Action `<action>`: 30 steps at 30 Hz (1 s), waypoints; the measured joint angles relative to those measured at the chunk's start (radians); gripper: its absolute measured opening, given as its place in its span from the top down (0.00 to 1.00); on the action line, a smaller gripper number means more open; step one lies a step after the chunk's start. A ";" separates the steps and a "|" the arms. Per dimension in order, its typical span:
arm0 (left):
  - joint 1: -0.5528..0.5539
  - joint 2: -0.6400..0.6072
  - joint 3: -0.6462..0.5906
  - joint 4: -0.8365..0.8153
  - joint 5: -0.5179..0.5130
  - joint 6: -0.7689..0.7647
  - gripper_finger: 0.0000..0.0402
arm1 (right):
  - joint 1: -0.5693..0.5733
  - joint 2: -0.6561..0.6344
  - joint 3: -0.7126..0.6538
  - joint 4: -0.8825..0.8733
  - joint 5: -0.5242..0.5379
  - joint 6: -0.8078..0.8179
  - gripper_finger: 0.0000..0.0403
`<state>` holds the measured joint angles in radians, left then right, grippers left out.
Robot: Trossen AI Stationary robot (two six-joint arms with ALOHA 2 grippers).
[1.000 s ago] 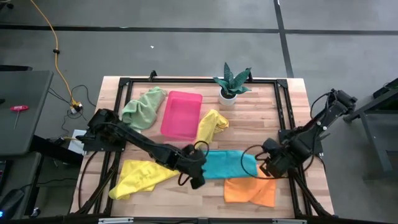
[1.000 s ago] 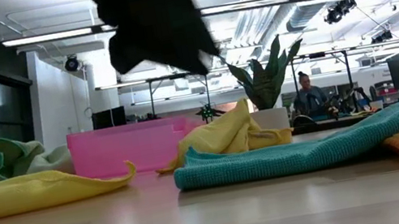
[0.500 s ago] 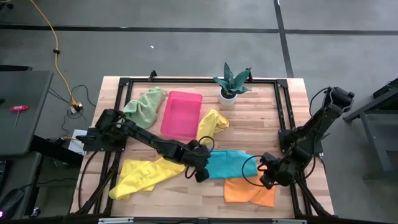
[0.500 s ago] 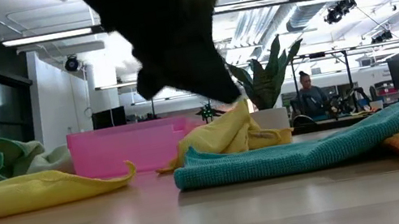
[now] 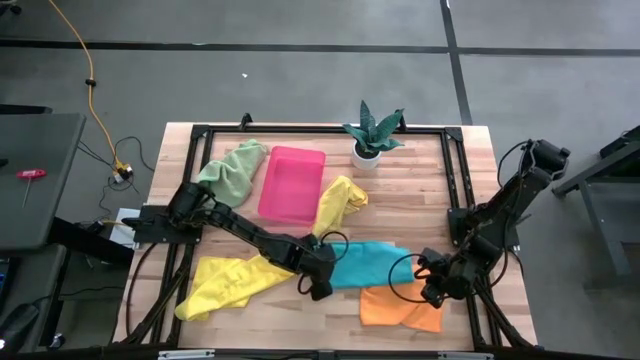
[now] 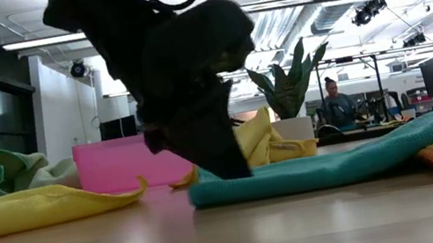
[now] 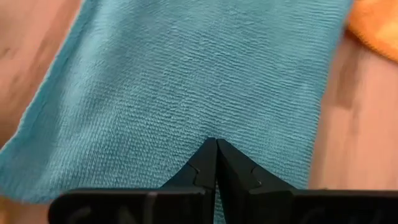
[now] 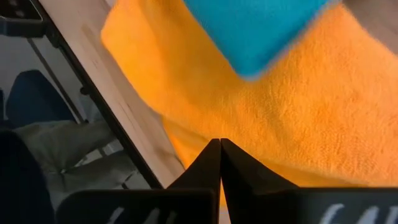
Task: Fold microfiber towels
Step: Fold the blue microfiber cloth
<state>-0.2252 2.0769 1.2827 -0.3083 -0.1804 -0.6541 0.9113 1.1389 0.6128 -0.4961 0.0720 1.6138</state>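
Note:
A teal towel [image 5: 370, 265] lies spread near the table's front, its right end over an orange towel [image 5: 400, 308]. My left gripper [image 5: 318, 288] is shut and down on the teal towel's left end [image 6: 211, 189]. My right gripper [image 5: 437, 292] is shut over the orange towel's far right edge [image 8: 298, 124], and the teal corner [image 8: 249, 37] shows beyond its tips. A yellow towel [image 5: 225, 280] lies flat at the front left. A second yellow towel [image 5: 338, 203] and a pale green one [image 5: 230, 172] lie crumpled farther back. My left gripper meets the teal towel near its left end [image 7: 186, 134] from above, slanting down, fingers closed together. The fingertips hide whether a pucker of cloth sits between them. The towel lies flat on the table around them. My right gripper's shut tips stand against the orange towel [image 8: 186, 134]; whether they touch it I cannot tell.
A pink tray [image 5: 292, 183] stands at the back centre between the green and yellow towels. A potted plant [image 5: 372, 135] stands at the far edge. A black frame [image 5: 455, 190] runs around the tabletop. A person [image 6: 336, 105] shows far off in the room.
My left gripper has come down from above the table onto the teal towel's left end. My right gripper has gone toward the table's near edge, from the teal towel's right end to the orange towel's far edge. The towels lie as before.

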 joint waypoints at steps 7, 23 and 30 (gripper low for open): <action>0.016 -0.011 -0.001 -0.170 -0.094 -0.089 1.00 | -0.008 0.001 -0.006 -0.001 0.037 0.036 1.00; -0.057 -0.029 -0.008 -0.219 -0.066 -0.314 1.00 | -0.080 0.235 -0.024 -0.109 -0.046 0.088 1.00; -0.109 -0.030 -0.008 -0.225 -0.066 -0.361 1.00 | -0.195 0.203 -0.027 -0.360 0.016 0.087 1.00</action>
<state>-0.3343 2.0472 1.2751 -0.5331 -0.2462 -1.0148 0.7168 1.3421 0.5857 -0.8565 0.0876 1.7010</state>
